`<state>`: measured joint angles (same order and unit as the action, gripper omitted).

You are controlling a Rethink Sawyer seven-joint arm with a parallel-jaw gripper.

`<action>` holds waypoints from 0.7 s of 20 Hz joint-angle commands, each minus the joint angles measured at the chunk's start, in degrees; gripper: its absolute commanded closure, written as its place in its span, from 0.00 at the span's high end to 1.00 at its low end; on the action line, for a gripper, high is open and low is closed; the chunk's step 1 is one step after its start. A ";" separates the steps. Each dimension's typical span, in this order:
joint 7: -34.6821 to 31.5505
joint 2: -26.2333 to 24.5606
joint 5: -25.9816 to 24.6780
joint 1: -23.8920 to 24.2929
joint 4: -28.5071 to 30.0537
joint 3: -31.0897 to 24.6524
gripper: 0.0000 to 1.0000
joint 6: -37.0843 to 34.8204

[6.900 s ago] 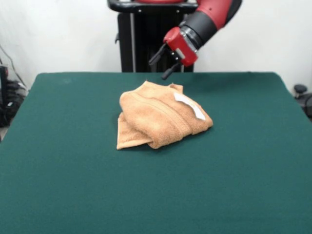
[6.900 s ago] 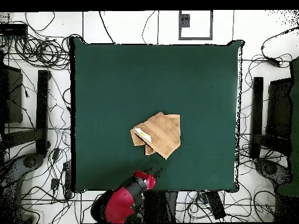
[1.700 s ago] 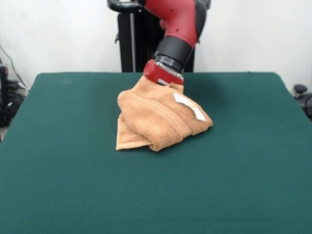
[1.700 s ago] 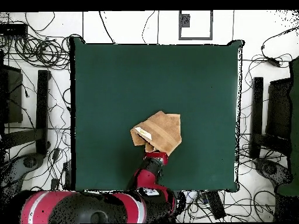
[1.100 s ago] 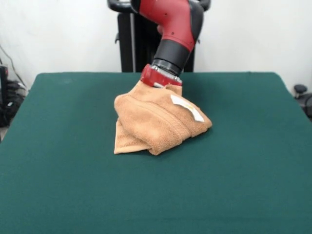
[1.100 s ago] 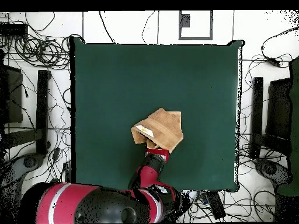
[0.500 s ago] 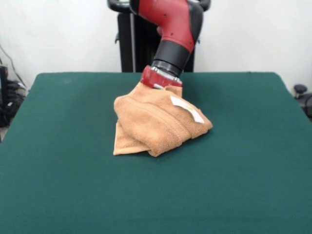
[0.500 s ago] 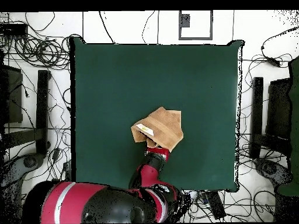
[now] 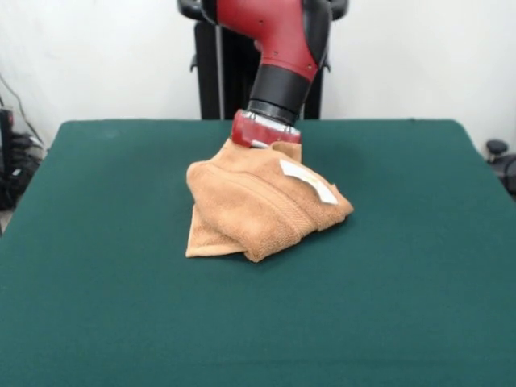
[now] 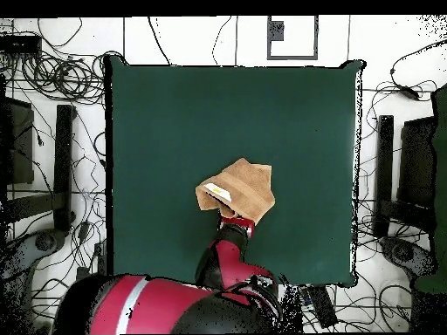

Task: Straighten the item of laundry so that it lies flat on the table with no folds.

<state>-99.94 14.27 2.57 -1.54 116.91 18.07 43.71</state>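
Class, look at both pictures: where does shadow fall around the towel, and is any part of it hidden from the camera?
Front view: a thin dark shadow lies on the table under the near edge of the towel, with even, soft light and no glare; the towel's far edge hides the pincer. Overhead view: the towel's edge nearest the robot covers the pincer.

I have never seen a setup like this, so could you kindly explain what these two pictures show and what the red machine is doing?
The red machine is a robot arm; its gripper is slid under the towel's edge on the robot's side, its fingers hidden. One picture faces the robot from across the table; the other looks straight down, robot at the bottom. On the green table lies a tan towel, crumpled and folded over itself, with a small white tag on top. Whether the towel is gripped cannot be seen.
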 commanded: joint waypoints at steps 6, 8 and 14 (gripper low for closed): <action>-9.79 10.32 3.25 1.36 -6.04 -11.76 1.00 -24.55; -10.76 10.42 3.98 0.61 -5.75 -11.28 1.00 -24.32; -11.42 11.45 5.03 -0.86 -5.23 -10.07 1.00 -25.07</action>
<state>-99.94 24.36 3.34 -1.32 116.89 14.08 22.66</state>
